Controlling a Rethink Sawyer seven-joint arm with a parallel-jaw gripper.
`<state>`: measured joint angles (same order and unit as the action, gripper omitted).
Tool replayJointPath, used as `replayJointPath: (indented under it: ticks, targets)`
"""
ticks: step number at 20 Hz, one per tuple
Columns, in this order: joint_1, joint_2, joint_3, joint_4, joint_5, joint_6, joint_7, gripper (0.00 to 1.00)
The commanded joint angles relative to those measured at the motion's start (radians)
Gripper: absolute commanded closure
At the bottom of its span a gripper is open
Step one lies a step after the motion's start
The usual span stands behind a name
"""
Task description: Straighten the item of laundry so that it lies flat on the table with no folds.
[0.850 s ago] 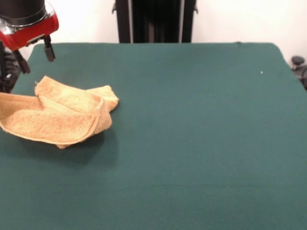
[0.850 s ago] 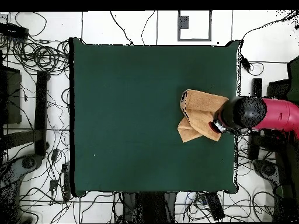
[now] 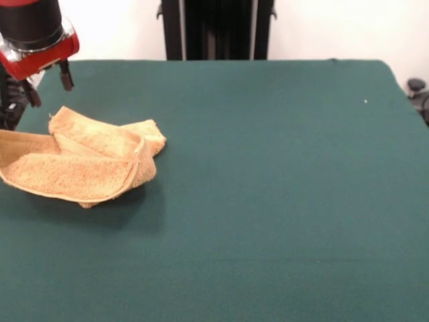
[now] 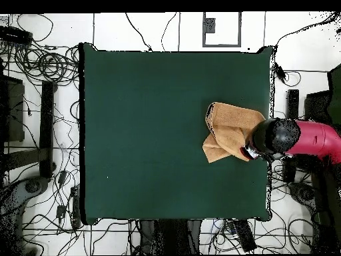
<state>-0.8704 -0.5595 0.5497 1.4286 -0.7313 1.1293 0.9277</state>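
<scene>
The towel [image 3: 80,161] is lying crumpled, folded over itself, near the table [image 3: 268,201] edge at the front view's left. The gripper [image 3: 48,84] is hovering above its far corner, 2 fingers parted, holding nothing. Pinching 1 single-layer corner and drawing outward should open the fold.
</scene>
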Motion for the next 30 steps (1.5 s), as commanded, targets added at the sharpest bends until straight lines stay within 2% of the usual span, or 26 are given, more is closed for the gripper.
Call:
replayJointPath:
  ticks: [1,10,18,24,30]
  targets:
    - [0.007,0.143,0.011,0.076,0.031,-0.119,0.007,0.00]
    - [-0.001,0.190,0.004,0.034,-0.002,-0.161,-0.032,0.00]
    - [0.043,0.206,-0.053,-0.036,-0.059,-0.069,-0.057,0.00]
    - [0.080,0.215,-0.096,-0.079,-0.107,-0.048,-0.070,0.00]
    - [0.099,0.237,-0.119,-0.111,-0.106,-0.051,-0.085,0.00]
